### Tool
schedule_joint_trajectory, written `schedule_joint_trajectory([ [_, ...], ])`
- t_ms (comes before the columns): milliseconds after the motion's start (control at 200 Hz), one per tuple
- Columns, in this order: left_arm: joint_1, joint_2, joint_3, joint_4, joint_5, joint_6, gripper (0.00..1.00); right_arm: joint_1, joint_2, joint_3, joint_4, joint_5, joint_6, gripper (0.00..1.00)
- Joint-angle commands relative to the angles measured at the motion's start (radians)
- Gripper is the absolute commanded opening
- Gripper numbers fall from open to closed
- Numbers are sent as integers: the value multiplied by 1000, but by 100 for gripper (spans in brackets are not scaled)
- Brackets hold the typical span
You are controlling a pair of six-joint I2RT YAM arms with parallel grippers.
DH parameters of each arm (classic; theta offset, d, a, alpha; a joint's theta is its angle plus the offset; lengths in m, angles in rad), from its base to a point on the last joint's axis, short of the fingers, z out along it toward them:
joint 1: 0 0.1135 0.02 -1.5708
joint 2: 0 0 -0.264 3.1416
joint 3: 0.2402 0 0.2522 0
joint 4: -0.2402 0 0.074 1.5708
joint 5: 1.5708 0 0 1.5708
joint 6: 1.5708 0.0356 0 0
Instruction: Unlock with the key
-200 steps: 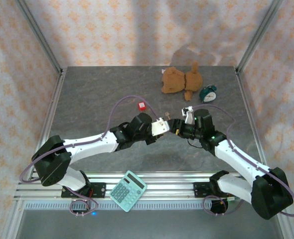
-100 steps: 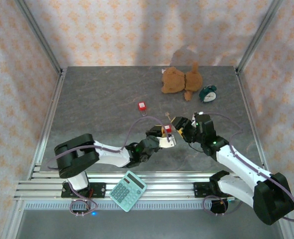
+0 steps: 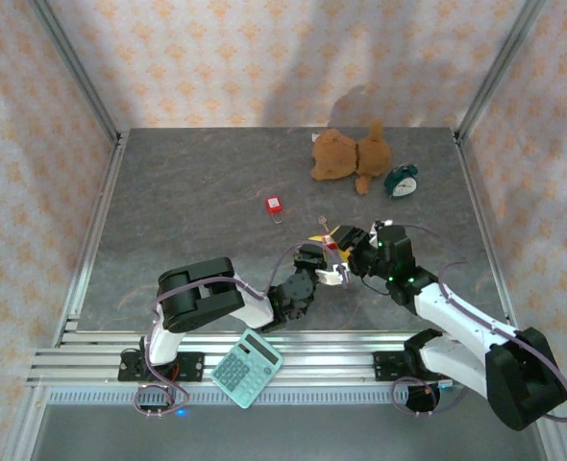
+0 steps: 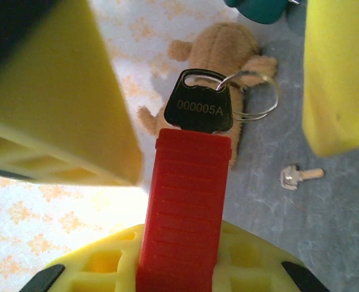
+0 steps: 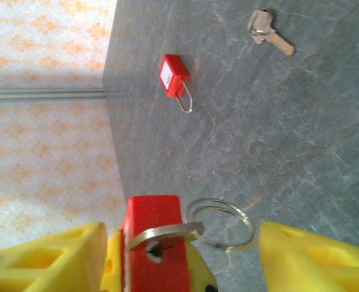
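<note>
A red padlock (image 4: 185, 207) stands in my left gripper (image 4: 182, 249), which is shut on its body. A dark key (image 4: 198, 109) stamped 000005A sits in the lock's end, with a wire key ring (image 4: 255, 91) hanging from it. My right gripper (image 5: 179, 249) is open, its yellow fingers (image 5: 313, 255) on either side of the key (image 5: 164, 234) and ring (image 5: 222, 224), not touching them. In the top view both grippers meet over the table's middle right, left gripper (image 3: 324, 267) and right gripper (image 3: 347, 248), with the padlock (image 3: 333, 253) between them.
A second red padlock (image 3: 275, 205) and a loose silver key (image 3: 320, 223) lie on the grey table just beyond the grippers. A brown teddy (image 3: 346, 154) and a teal alarm clock (image 3: 401, 181) sit at the back right. A teal calculator (image 3: 248, 367) rests on the front rail.
The left arm has folded, its elbow swinging right and toward the near edge, and its gripper has carried the padlock slightly right. The right gripper has stayed close beside it.
</note>
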Motion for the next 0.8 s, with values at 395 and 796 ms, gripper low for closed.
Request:
schedule_joint_trajectory([
  [395, -9, 30, 48, 97, -48, 50, 6, 3, 20, 21, 124, -50, 15, 36],
  [796, -13, 19, 34, 97, -57, 55, 16, 2, 42, 70, 97, -100, -50, 20],
])
